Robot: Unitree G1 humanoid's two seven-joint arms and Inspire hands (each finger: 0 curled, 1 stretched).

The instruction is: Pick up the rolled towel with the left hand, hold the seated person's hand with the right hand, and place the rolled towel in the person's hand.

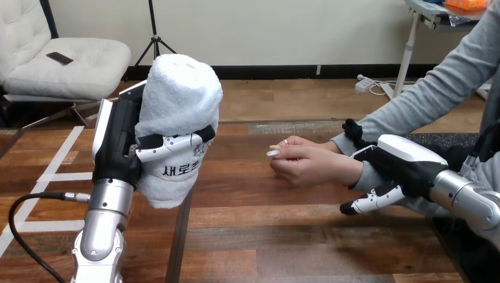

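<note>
My left hand [118, 147] is raised above the table's left part, its fingers and thumb curled round a white rolled towel [180, 100]. The towel stands upright in the grasp, with print near its lower end. The person's hand [306, 162] rests on its edge near the table's middle, fingers loosely curled and pointing left, well apart from the towel. My right hand [407, 159] comes in from the right and is wrapped round the person's wrist. Its fingertips [352, 131] show behind the grey sleeve and its thumb [372, 200] lies in front.
The wooden table [283, 236] has a dark seam [178, 236] running front to back below the towel. White tape lines [53, 177] mark its left part. A dark mat [448, 140] lies at the far right, behind the person's forearm.
</note>
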